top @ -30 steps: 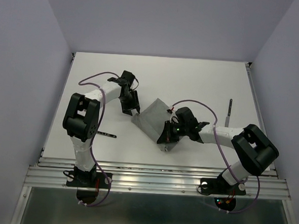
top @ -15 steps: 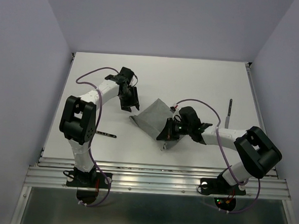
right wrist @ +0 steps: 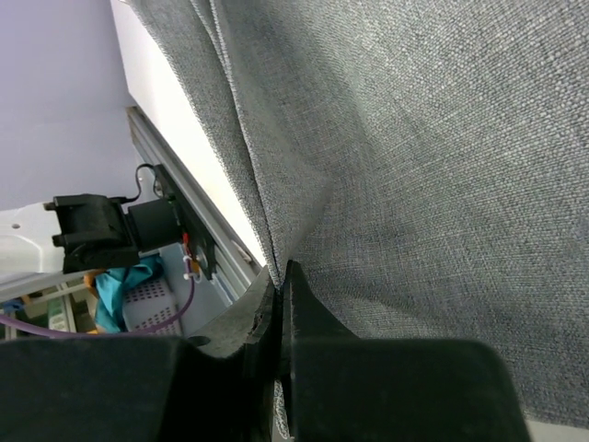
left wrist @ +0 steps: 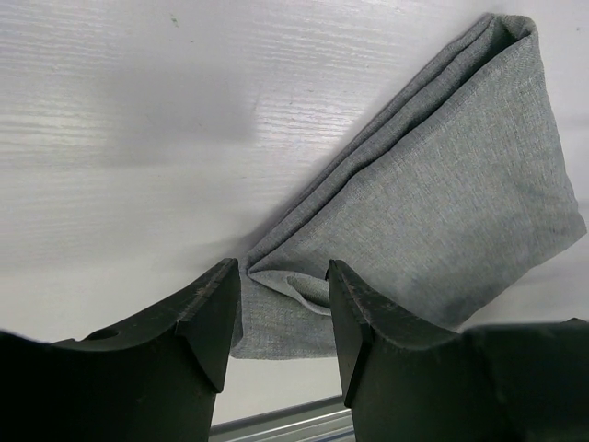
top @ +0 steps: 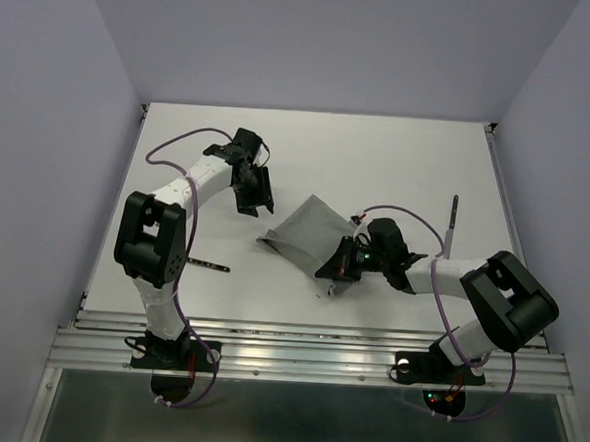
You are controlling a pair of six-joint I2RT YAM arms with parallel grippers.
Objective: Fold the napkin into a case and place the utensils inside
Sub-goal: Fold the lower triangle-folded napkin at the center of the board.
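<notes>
The grey napkin (top: 309, 232) lies folded in layers as a slanted wedge mid-table; no narrow case is in view. My right gripper (top: 336, 270) is shut on the napkin's near edge; in the right wrist view the napkin (right wrist: 414, 166) fills the right part of the frame and the right gripper (right wrist: 279, 276) pinches a fold of it. My left gripper (top: 256, 193) hangs open just left of the cloth, holding nothing; in the left wrist view the left gripper (left wrist: 283, 276) frames the napkin's (left wrist: 442, 184) layered corner below. One of the utensils (top: 451, 221) lies at the right, another (top: 210, 265) by the left arm.
A metal rail (top: 307, 347) runs along the table's near edge. Pale walls close in the left, back and right sides. Beyond the edge in the right wrist view sits a bin (right wrist: 138, 295) with teal cloth.
The left gripper has drawn up, away from the napkin's corner. The right arm has shifted slightly right, still pinching the cloth's near edge.
</notes>
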